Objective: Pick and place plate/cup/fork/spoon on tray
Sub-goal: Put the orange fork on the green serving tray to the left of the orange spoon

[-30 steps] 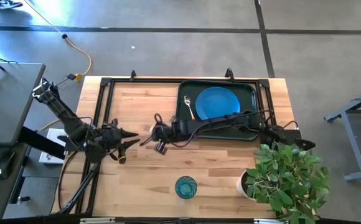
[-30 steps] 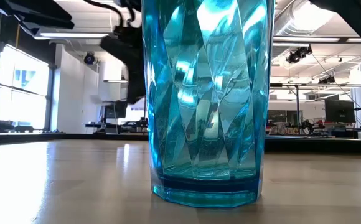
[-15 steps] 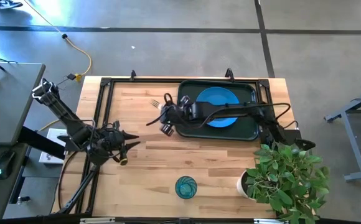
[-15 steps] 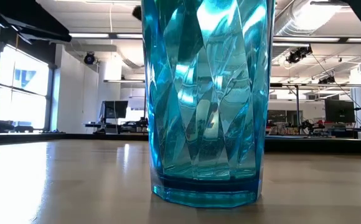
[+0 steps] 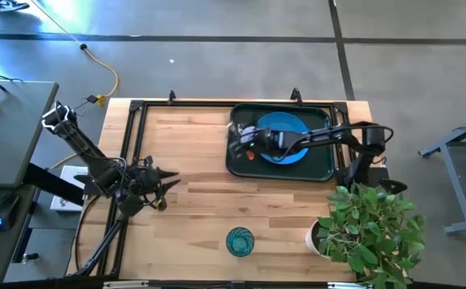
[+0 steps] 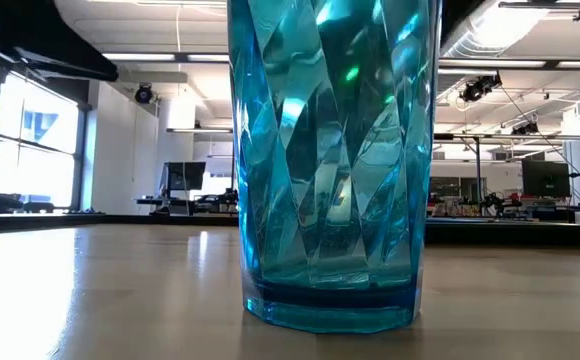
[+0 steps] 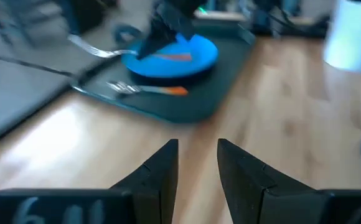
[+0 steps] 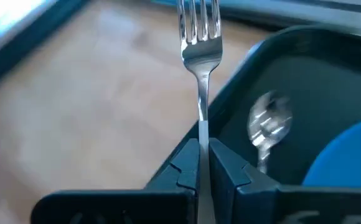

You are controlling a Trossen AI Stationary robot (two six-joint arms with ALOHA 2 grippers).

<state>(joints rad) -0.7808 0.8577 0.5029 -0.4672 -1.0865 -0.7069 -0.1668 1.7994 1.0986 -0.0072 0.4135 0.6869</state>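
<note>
- With the right gripper [image 8: 203,163] over the tray [image 5: 321,170], I see its jaws pinching the fork [image 8: 200,37], tines out past the tray's left rim.
- Spoon [image 8: 267,127] lies in the tray beside the plate [image 5: 285,136].
- Cup [image 5: 239,241] stands on the table [image 5: 193,217], near edge.
- Left gripper [image 7: 197,163] waits at table's left, jaws spread, empty.

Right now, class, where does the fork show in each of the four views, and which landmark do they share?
High view: fork at the tray's left end, held by the right gripper.
Low view: not in it; the cup fills it.
Left wrist view: fork raised left of the plate.
Right wrist view: fork upright, centre.
Shared landmark: the plate.
</note>
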